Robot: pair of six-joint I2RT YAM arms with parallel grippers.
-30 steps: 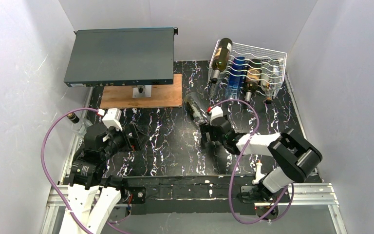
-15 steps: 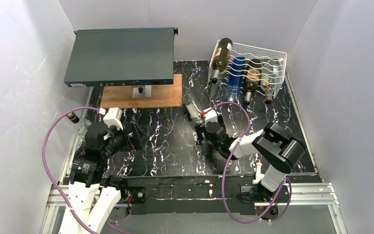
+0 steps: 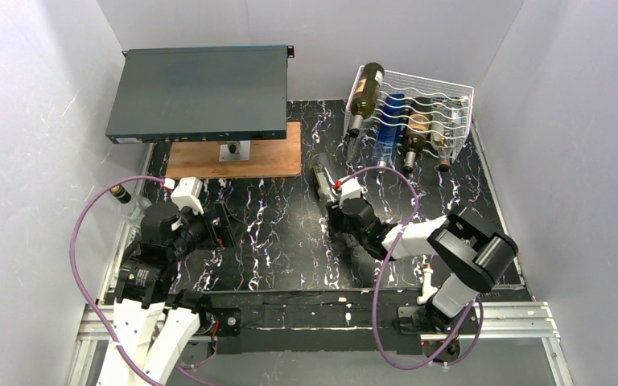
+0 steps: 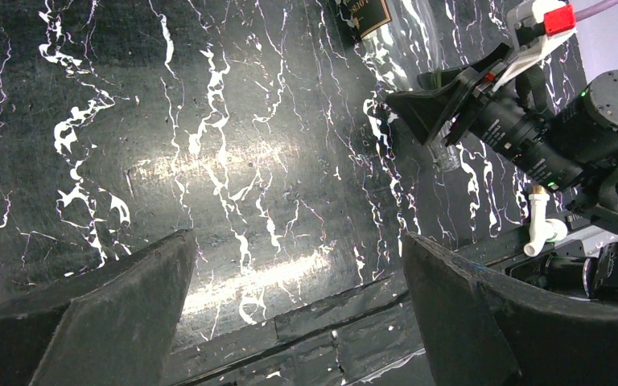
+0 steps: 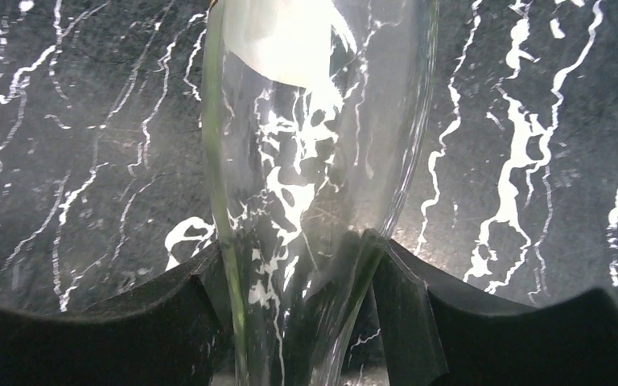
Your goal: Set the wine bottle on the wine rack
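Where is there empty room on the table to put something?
The widest bare patch of black marbled table lies between the open left gripper and the clear glass bottle in the right gripper, in front of the wooden board. Another sits in front of the white wire rack, which is crowded with bottles.

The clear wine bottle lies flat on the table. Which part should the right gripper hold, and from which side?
Grip the clear wine bottle where its shoulder tapers to the neck, from the near side: the neck points that way and the body is wider. The right gripper clasps that taper.
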